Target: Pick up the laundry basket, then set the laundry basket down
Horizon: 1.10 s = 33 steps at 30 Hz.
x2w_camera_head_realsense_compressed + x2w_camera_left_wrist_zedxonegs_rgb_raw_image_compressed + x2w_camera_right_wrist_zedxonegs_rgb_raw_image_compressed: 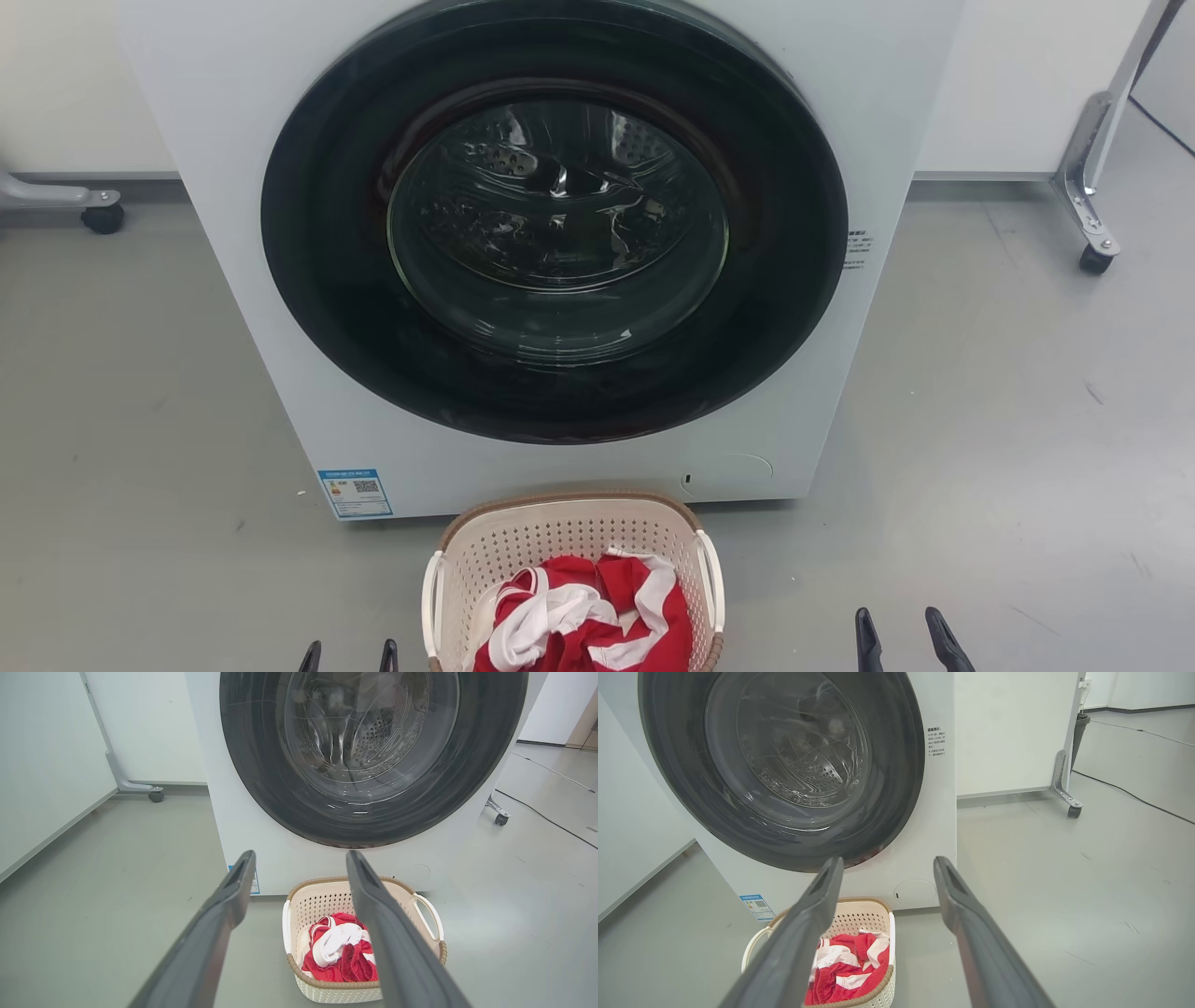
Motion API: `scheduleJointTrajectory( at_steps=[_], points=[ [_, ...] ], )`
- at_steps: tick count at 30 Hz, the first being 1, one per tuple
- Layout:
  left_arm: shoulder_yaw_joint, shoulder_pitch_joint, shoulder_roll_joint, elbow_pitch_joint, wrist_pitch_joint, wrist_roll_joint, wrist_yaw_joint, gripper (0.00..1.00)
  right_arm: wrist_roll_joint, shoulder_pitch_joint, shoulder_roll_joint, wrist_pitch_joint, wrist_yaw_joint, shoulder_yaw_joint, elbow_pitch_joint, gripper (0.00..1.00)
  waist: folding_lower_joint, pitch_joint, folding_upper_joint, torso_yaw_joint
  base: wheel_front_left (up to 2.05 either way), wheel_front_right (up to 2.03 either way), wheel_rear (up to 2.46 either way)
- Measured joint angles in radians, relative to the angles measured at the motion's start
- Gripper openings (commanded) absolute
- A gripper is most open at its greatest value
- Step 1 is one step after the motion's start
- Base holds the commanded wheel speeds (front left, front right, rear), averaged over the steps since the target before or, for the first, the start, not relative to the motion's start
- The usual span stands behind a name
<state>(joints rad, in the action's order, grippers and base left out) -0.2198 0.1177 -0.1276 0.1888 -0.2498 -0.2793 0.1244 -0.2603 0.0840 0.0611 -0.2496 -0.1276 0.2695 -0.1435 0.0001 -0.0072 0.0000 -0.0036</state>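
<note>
The laundry basket point(560, 537) sits on the grey floor right before the washer, cream and perforated with a brown rim and white side handles. Red and white clothes point(583, 616) lie inside it. The basket point(327, 900) appears between and beyond my left fingers, and the basket point(861, 917) lies at the lower left of the right wrist view. My left gripper point(347, 655) stands open to the basket's left, apart from it. My right gripper point(904, 635) stands open well to the basket's right. Neither holds anything.
The white front-loading washer point(560, 252) with a shut dark round door stands close behind the basket. Wheeled metal frame legs point(1092, 233) stand at the right and a caster point(103, 217) at the left. A cable point(1134, 795) runs over the floor at far right.
</note>
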Motion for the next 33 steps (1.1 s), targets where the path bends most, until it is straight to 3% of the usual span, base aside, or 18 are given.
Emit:
scheduleJointTrajectory(
  at_steps=[6, 7, 18, 33],
  points=[
    [0.000, 0.000, 0.000, -0.006, 0.000, 0.008, 0.000, 1.00, 0.011, 0.009, -0.003, 0.000, 0.000, -0.005, 0.008, 1.00, 0.0000, 0.002, 0.0000, 0.000, 0.00, 0.00, 0.00],
    [0.000, 0.000, 0.000, -0.009, 0.000, 0.011, 0.000, 0.00, 0.014, 0.009, -0.004, 0.000, 0.000, -0.006, 0.009, 0.00, 0.0000, 0.002, 0.0000, 0.001, 0.00, 0.00, 0.00],
    [0.009, 0.015, 0.012, 0.046, 0.018, -0.033, -0.011, 0.00, -0.025, 0.027, -0.006, 0.013, 0.012, -0.021, -0.049, 0.00, 0.0000, 0.003, 0.0000, 0.001, 0.00, 0.00, 0.00],
    [0.058, -0.007, 0.023, 0.058, 0.080, -0.245, -0.049, 0.00, -0.254, 0.005, -0.008, 0.075, 0.049, -0.083, -0.064, 0.00, 0.0000, 0.004, 0.0000, 0.001, 0.00, 0.00, 0.00]
  ],
)
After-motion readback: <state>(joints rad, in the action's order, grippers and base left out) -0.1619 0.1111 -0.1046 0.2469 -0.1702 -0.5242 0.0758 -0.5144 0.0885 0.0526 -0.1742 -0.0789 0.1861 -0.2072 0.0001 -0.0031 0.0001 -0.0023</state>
